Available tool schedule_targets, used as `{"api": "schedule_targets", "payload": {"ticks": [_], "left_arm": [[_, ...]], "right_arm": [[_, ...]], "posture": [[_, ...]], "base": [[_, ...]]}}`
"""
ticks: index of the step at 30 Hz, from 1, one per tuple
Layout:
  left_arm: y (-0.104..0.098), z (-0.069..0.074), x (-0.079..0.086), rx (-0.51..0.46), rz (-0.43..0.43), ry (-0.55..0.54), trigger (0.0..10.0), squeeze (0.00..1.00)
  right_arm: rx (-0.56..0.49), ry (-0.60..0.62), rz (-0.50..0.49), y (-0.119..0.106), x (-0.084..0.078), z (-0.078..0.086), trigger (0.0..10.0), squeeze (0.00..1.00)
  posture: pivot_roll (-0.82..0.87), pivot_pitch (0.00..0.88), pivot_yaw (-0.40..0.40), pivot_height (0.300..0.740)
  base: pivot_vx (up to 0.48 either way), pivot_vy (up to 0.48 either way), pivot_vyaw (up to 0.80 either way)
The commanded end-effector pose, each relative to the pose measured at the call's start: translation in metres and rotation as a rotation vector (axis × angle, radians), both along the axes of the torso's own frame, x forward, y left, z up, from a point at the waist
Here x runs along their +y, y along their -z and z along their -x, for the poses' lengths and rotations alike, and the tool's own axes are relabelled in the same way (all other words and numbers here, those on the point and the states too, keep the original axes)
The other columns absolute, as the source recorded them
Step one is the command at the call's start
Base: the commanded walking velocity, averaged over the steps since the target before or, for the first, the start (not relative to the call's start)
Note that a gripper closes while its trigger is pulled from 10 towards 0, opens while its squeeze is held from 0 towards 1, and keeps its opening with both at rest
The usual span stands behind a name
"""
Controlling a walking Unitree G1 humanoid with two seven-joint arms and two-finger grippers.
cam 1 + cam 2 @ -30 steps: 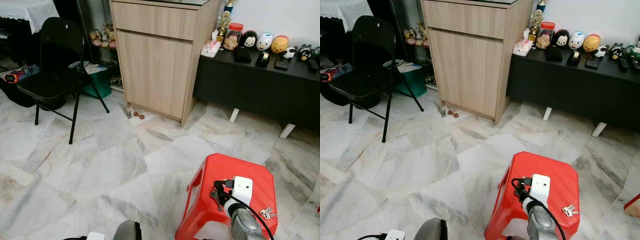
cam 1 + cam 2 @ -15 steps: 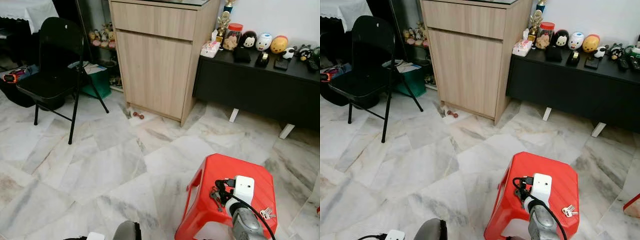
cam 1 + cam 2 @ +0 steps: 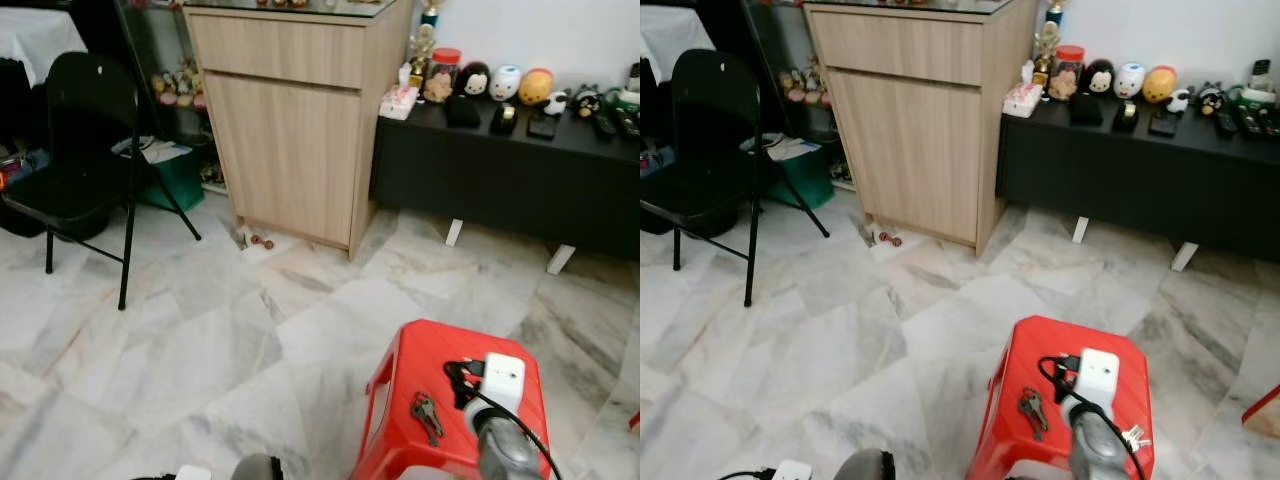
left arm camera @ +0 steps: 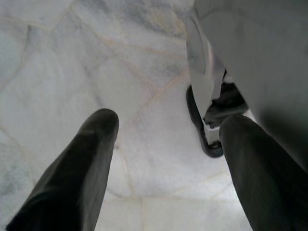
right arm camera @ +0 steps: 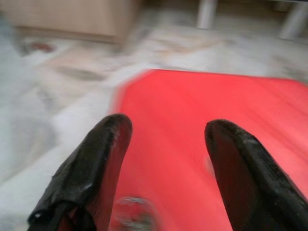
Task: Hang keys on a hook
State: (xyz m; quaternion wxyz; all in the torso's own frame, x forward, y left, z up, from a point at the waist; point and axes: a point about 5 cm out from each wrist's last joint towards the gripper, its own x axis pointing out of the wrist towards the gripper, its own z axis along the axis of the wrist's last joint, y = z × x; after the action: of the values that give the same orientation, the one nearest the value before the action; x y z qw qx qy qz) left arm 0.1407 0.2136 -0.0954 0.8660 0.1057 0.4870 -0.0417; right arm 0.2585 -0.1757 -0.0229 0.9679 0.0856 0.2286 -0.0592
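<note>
Two bunches of keys lie on the red stool (image 3: 420, 370): dark keys (image 3: 426, 415) near its front left part, silver keys (image 3: 1133, 437) at its right edge beside my right arm. My right claw (image 5: 166, 144) hangs over the stool, fingers spread wide, holding nothing. My left claw (image 4: 168, 144) hangs above the marble floor (image 3: 200, 330) left of the stool, fingers wide apart too.

The right arm (image 3: 497, 425) covers the near right part of the red stool (image 3: 412, 360), and the picture's lower edge cuts both off. Silver keys (image 3: 1130, 437) peek out beside the arm, mostly hidden. The right wrist view is blurred; a small round shape (image 5: 131, 211) between the fingers (image 5: 98, 163) can't be made out.
</note>
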Motion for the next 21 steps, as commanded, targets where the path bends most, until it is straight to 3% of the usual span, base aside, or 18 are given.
{"api": "schedule_targets", "payload": {"ticks": [1, 5, 10, 16, 17, 18, 21], "left_arm": [[0.003, 0.004, -0.010, 0.022, 0.024, 0.036, 10.0, 0.00], [0.003, 0.004, -0.010, 0.023, 0.024, 0.038, 10.0, 0.00], [0.004, 0.005, -0.012, 0.033, 0.017, 0.063, 10.0, 0.00], [0.004, 0.004, -0.016, 0.035, 0.020, 0.065, 10.0, 0.00], [0.005, 0.004, -0.017, 0.035, 0.021, 0.070, 10.0, 0.00], [0.005, 0.004, -0.018, 0.035, 0.022, 0.071, 10.0, 0.00], [0.005, 0.004, -0.019, 0.036, 0.022, 0.074, 10.0, 0.00]], "right_arm": [[0.018, 0.011, 0.017, 0.003, -0.010, 0.005, 10.0, 0.00], [0.046, -0.004, 0.022, 0.006, -0.009, 0.008, 10.0, 0.00], [0.164, -0.070, 0.068, 0.017, -0.009, 0.014, 10.0, 0.00], [0.262, -0.134, 0.056, 0.024, -0.003, 0.016, 10.0, 0.00], [0.285, -0.113, 0.043, 0.025, -0.002, 0.016, 10.0, 0.31], [0.307, -0.108, -0.007, 0.026, 0.001, 0.015, 10.0, 1.00], [0.302, -0.170, 0.018, 0.022, 0.007, 0.008, 10.0, 1.00]], "posture": [[0.06, 0.011, -0.054, 0.625], [0.06, 0.012, -0.054, 0.625], [0.06, 0.017, -0.056, 0.625], [0.06, 0.021, -0.055, 0.625], [0.06, 0.021, -0.055, 0.625], [0.06, 0.021, -0.055, 0.625], [0.06, 0.030, -0.057, 0.625]], "base": [[0.000, 0.000, 0.00], [0.000, 0.000, 0.00], [0.000, 0.000, 0.00], [0.000, 0.000, 0.00], [0.000, 0.000, 0.00], [0.000, 0.000, 0.00], [0.000, 0.000, 0.00]]}}
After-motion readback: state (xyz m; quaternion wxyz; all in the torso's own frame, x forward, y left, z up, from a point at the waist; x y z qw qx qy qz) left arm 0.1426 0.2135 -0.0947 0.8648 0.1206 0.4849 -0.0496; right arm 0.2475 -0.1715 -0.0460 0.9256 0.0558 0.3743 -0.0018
